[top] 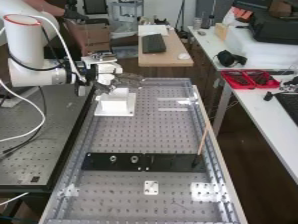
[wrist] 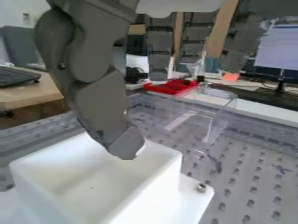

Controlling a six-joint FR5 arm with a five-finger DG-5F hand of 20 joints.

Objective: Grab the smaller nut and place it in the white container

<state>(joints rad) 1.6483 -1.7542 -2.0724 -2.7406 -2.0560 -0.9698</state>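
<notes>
Arm (top: 28,52) at high view's left — hand (top: 126,80) closed, fingers (wrist: 159,47) bent, thumb (wrist: 100,95) apart

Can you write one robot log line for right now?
hand: closed, over white container | larger nut: on black bar | bearing: same bar

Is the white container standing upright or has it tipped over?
Upright. The white container opens upward in the wrist view, and in the high view its base sits flat on the bench.
</notes>
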